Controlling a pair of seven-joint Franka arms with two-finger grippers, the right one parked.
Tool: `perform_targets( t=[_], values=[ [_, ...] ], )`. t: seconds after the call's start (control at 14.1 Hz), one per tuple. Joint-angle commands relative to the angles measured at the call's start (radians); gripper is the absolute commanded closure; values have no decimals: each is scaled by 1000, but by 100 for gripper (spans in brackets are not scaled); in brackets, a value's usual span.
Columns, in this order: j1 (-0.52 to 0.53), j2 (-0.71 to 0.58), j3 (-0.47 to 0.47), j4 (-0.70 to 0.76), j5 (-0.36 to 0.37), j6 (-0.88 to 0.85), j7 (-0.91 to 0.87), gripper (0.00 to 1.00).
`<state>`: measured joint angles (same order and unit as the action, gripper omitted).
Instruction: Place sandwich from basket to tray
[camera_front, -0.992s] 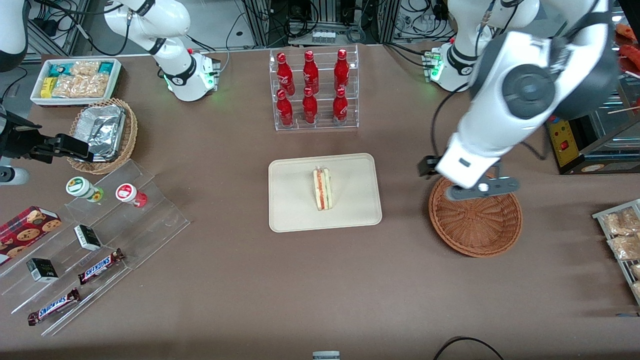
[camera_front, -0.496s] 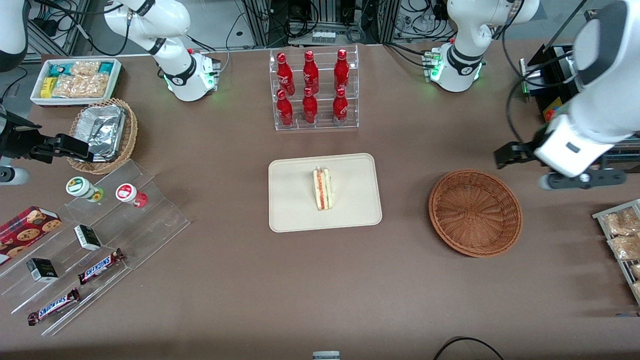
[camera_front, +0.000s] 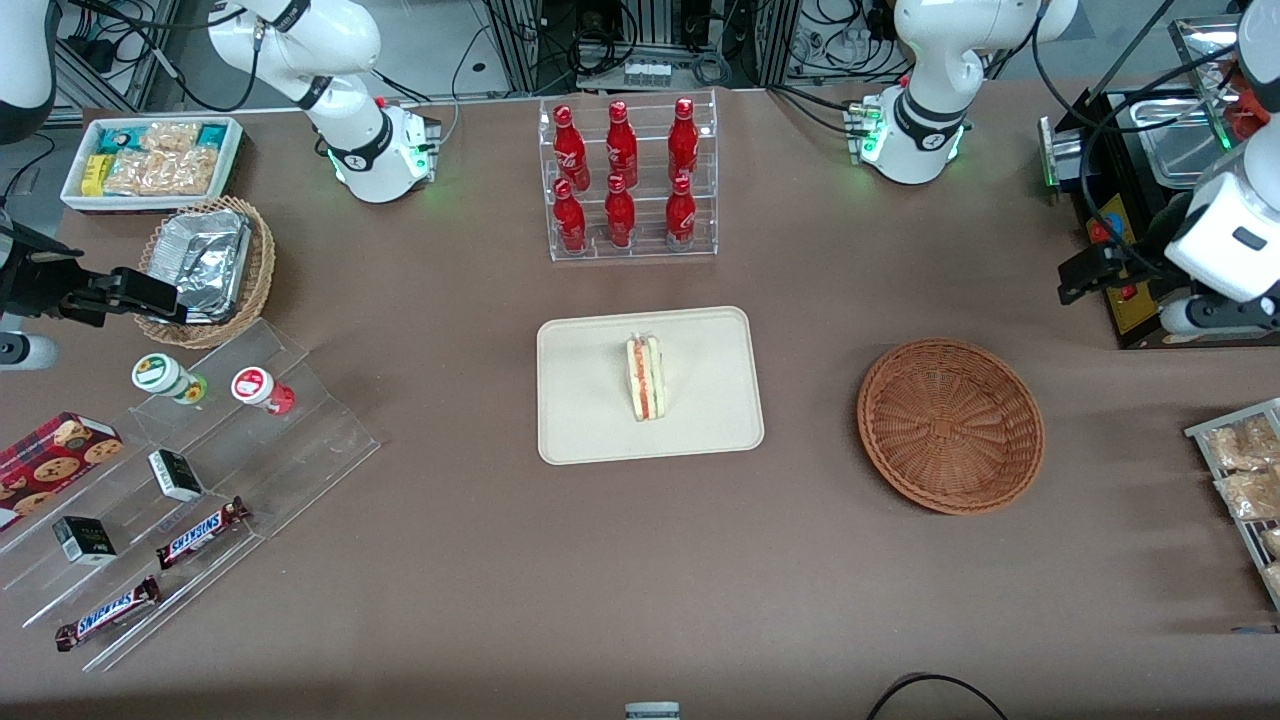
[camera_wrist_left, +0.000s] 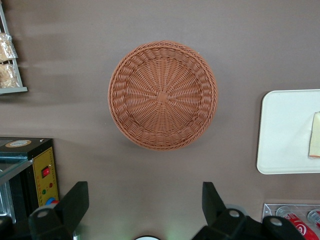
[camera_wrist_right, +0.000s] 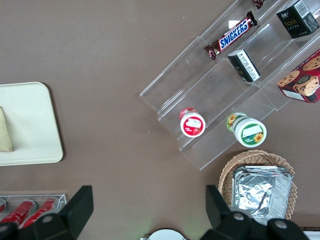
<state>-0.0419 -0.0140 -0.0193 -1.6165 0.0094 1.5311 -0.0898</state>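
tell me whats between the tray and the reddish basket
Only bare brown table, seen in the front view, separates the tray holding the sandwich from the basket. The open tool hangs high, toward the working arm's end.

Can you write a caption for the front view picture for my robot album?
Sandwich lies on the tray, basket empty, open gripper high off to its right.

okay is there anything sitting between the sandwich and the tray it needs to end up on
Nothing does: the sandwich already lies on the tray, and the basket is empty. The gripper is open, raised toward the working arm's end of the table, farther from the front camera than the basket, holding nothing.
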Motion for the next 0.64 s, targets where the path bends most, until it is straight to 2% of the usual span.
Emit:
perform_targets(
  t=[0.0,0.57],
  values=[
    [-3,-104,-7,-141,14,73,15,0],
    [-18,-37,-10,-34,10,66,15,0]
  ],
)
